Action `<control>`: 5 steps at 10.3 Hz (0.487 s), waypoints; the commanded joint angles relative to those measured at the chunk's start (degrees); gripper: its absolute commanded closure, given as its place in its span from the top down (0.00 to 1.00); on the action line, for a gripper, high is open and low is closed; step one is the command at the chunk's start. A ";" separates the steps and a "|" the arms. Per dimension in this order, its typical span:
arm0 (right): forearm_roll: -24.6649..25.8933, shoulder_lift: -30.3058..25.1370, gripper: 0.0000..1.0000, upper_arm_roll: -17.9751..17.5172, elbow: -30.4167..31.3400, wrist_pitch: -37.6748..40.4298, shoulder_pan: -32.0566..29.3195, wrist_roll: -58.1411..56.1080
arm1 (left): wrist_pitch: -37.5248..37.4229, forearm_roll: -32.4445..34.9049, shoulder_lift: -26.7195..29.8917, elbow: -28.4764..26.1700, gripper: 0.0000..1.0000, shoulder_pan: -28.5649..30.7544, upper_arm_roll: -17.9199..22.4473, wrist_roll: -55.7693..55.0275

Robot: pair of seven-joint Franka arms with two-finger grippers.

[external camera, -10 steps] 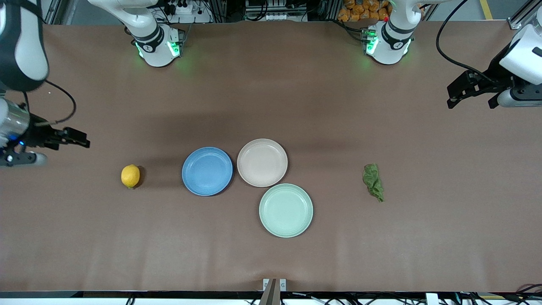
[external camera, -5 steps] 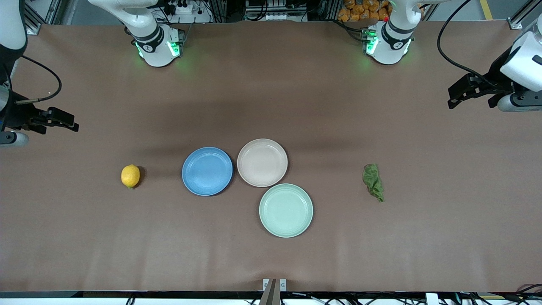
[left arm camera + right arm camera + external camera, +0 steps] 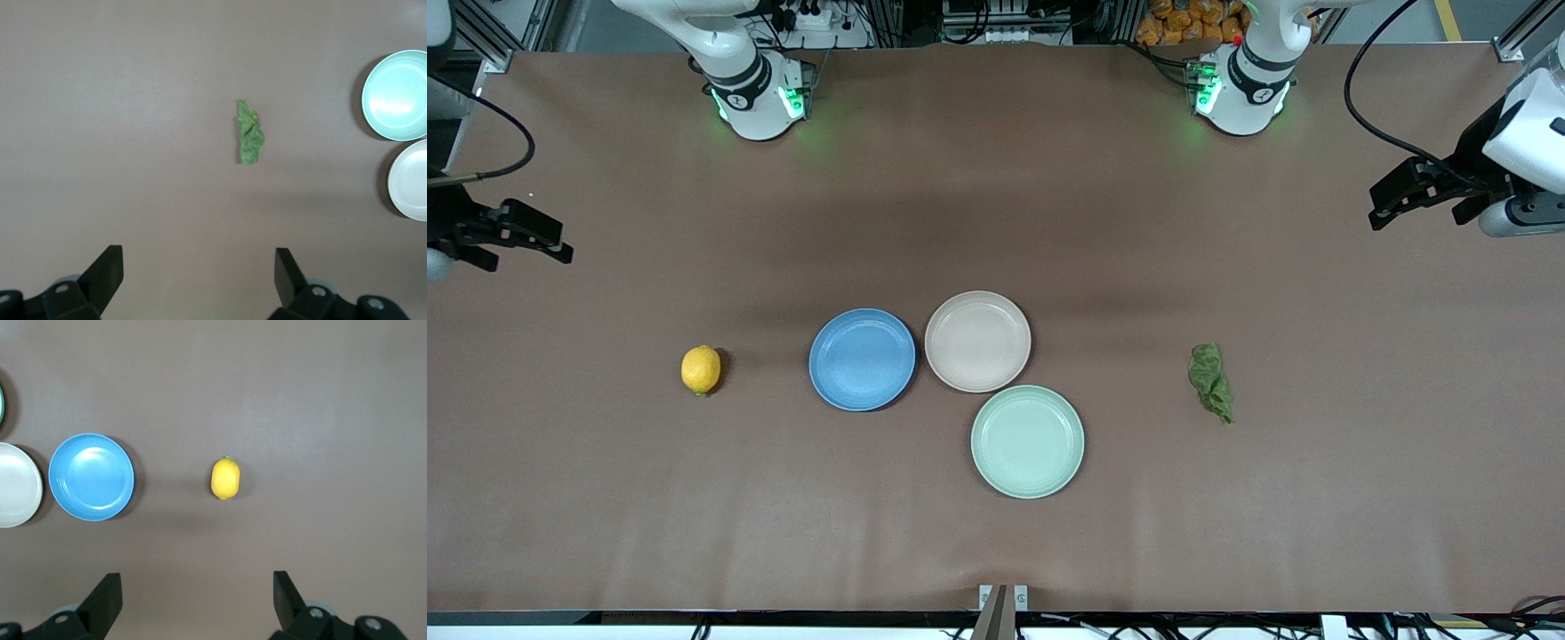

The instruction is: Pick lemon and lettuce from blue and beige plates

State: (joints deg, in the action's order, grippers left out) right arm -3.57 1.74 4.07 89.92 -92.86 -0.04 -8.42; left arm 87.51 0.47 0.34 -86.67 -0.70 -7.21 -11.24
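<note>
A yellow lemon [image 3: 701, 369] lies on the bare table toward the right arm's end, beside the empty blue plate [image 3: 862, 359]; it also shows in the right wrist view [image 3: 225, 478]. A green lettuce leaf [image 3: 1210, 381] lies on the table toward the left arm's end, apart from the empty beige plate [image 3: 977, 341]; the left wrist view shows it too [image 3: 250, 133]. My right gripper [image 3: 560, 244] is open and empty, high over the table's right-arm end. My left gripper [image 3: 1380, 207] is open and empty, high over the left-arm end.
An empty pale green plate [image 3: 1027, 440] sits nearer the front camera, touching the beige plate's rim. The three plates cluster mid-table. The arm bases [image 3: 751, 93] stand along the table's top edge.
My right gripper has pulled up and away from the lemon toward the table's end. My left gripper has barely shifted. Lemon, lettuce and plates have not moved.
</note>
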 commanded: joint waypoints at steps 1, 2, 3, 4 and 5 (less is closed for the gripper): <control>0.14 4.66 1.00 -0.55 -7.19 1.37 -0.40 0.51 | -1.11 -0.03 -0.68 0.89 1.00 0.44 -0.26 -0.45; 0.06 5.03 1.00 -0.55 -8.00 1.37 -0.40 0.51 | -1.11 0.06 -0.95 0.89 1.00 0.44 -0.26 -0.28; -0.03 5.03 1.00 -0.55 -7.92 1.37 -0.40 0.68 | -1.03 0.06 -1.47 0.89 1.00 0.44 -0.34 -0.27; -0.12 5.03 1.00 -0.55 -7.83 1.37 -0.49 1.38 | -1.02 -0.03 -1.48 0.97 1.00 0.53 -0.26 -0.27; -0.21 4.94 1.00 -0.55 -6.88 1.46 -0.31 4.26 | -0.94 0.06 -1.48 0.89 1.00 0.70 -0.26 -0.19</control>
State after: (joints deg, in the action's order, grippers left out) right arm -3.57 5.95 4.03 84.17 -92.70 -0.03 -7.28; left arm 87.45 0.47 -0.92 -86.69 -0.61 -7.20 -11.24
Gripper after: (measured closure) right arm 0.000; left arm 0.000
